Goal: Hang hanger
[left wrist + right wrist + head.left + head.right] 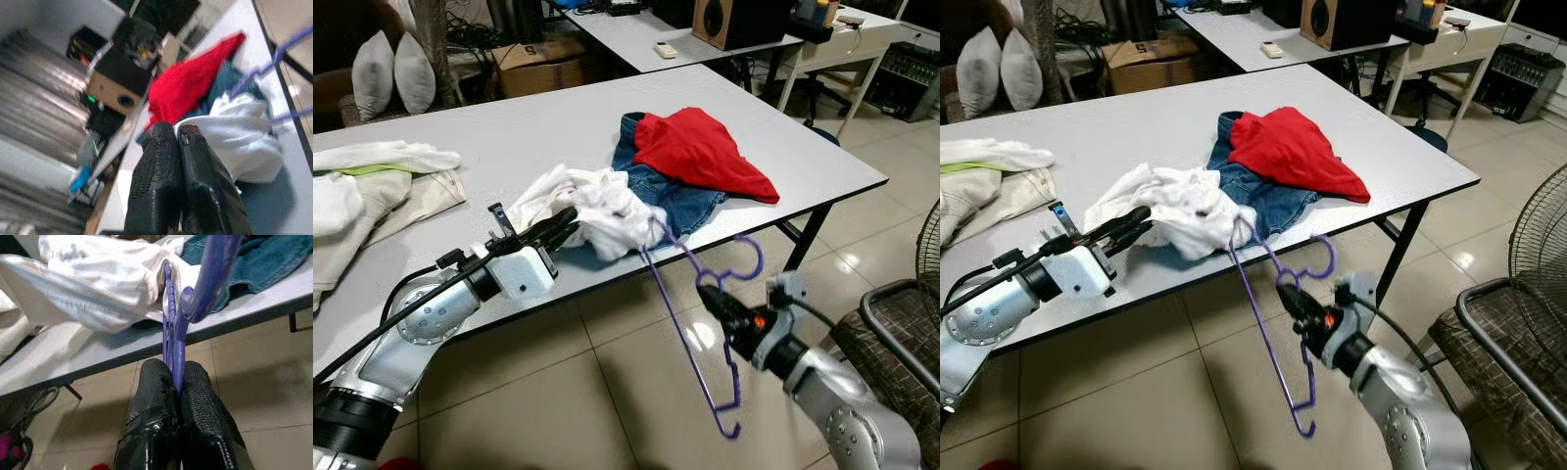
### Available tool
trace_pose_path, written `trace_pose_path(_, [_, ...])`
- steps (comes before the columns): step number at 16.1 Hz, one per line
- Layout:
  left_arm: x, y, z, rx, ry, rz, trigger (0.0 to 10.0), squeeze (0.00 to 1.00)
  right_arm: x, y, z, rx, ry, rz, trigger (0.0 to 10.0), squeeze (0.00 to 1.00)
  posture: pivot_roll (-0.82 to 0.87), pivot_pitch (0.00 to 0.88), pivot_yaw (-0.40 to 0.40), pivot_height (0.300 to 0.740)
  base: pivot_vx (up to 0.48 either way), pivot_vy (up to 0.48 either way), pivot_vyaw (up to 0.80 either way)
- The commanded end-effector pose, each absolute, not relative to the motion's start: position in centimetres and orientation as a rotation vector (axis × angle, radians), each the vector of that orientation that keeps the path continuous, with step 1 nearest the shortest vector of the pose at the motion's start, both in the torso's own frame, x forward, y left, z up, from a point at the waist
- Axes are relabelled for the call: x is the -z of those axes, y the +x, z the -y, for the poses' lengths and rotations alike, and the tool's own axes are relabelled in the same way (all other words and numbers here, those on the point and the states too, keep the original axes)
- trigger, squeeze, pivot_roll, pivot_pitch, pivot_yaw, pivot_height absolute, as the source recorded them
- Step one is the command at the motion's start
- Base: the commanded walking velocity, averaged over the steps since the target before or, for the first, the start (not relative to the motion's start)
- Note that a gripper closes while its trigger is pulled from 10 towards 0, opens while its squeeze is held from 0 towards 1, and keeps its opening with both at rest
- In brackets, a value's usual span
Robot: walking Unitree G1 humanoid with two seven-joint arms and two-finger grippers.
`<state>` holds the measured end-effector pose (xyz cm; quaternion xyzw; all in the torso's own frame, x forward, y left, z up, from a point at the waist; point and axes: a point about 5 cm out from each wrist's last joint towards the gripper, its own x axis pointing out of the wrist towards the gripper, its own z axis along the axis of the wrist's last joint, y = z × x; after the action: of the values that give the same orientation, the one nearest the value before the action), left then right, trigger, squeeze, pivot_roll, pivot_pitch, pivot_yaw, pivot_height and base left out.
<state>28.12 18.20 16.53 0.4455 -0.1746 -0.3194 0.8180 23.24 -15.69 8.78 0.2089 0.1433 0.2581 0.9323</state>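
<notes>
Right gripper [708,290] clamps purple hanger [690,323] (one end inside white garment [597,211]); left gripper [570,217], fingers pressed together, touches that garment.

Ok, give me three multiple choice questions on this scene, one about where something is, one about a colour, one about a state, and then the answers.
1. Where does the red garment lie?
A. on the floor
B. on the blue jeans on the table
C. over the chair

2. What colour is the hanger?
A. purple
B. green
C. white

3. What is the right end effector doing?
A. hanging open
B. shut on the white garment
C. shut on the hanger

Answers:
1 B, the red cloth rests on the denim near the table's right end.
2 A, its wire is purple in the head and wrist views.
3 C, the right wrist view shows the wire pinched between the fingers; the left end effector sits closed at the white garment.
</notes>
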Motion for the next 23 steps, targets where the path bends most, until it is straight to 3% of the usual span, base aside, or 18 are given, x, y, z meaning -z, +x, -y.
trace_pose_path(1, [-15.5, 28.5, -18.6, 0.666, 0.958, 0.292, 0.0, 0.00, -10.3, 23.5, 16.5, -0.475, 0.525, -0.189, 10.0, 0.00, -0.15, 0.000, 0.058, 0.740, 0.000, 0.000, 0.00])
trace_pose_path(2, [-14.9, 28.7, -18.8, 0.655, 0.941, 0.231, 0.0, 0.00, -10.2, 23.2, 16.7, -0.462, 0.572, -0.196, 10.0, 0.00, -0.15, 0.000, 0.057, 0.740, 0.000, 0.000, 0.00])
trace_pose_path(4, [-14.5, 29.2, -19.1, 0.599, 0.923, 0.181, 0.0, 0.00, -7.7, 20.7, 17.6, -0.504, 0.495, -0.416, 10.0, 0.00, -0.15, 0.000, 0.058, 0.740, 0.000, 0.000, 0.00])
trace_pose_path(8, [-15.3, 29.3, -19.5, 0.533, 0.929, 0.224, 0.0, 0.00, -8.3, 18.6, 18.1, -0.601, 0.614, -0.434, 10.0, 0.00, -0.16, 0.000, 0.061, 0.740, 0.000, 0.000, 0.00])
trace_pose_path(13, [-15.4, 28.5, -18.5, 0.586, 0.965, 0.301, 0.0, 0.00, -8.9, 19.4, 17.8, -0.634, 0.711, -0.363, 10.0, 0.00, -0.15, 0.000, 0.063, 0.740, 0.000, 0.000, 0.00])
trace_pose_path(19, [-15.1, 27.3, -17.7, 0.663, 1.009, 0.393, 0.0, 0.00, -6.8, 21.4, 18.1, -0.576, 0.843, -0.429, 10.0, 0.00, -0.14, 0.000, 0.049, 0.740, 0.000, 0.000, 0.00])
trace_pose_path(23, [-15.1, 27.5, -18.6, 0.554, 0.970, 0.378, 0.0, 0.00, -6.4, 20.7, 17.9, -0.595, 0.900, -0.455, 10.0, 0.00, -0.13, 0.000, 0.031, 0.740, 0.000, 0.000, 0.00])
